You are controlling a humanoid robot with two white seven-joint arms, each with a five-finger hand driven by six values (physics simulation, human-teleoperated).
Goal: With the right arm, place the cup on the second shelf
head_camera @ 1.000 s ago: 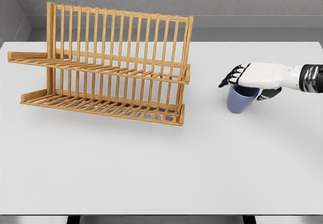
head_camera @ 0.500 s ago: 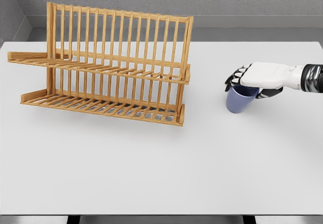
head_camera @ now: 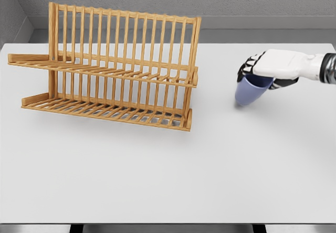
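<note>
A blue cup (head_camera: pixel 249 91) hangs tilted just above the white table, its base pointing down and to the left. My right hand (head_camera: pixel 261 71) is shut on the cup's rim from above, the arm coming in from the right edge. The wooden two-level rack (head_camera: pixel 113 67) stands at the left, well apart from the cup. Its upper shelf (head_camera: pixel 100 72) and lower shelf (head_camera: pixel 105 110) both carry nothing. The left arm is out of view.
The white table (head_camera: pixel 168 175) spreads wide in front of the rack and the cup. A grey wall runs behind its far edge.
The right hand has lifted the cup off the table and tilted it, rising slightly and shifting a little to the right.
</note>
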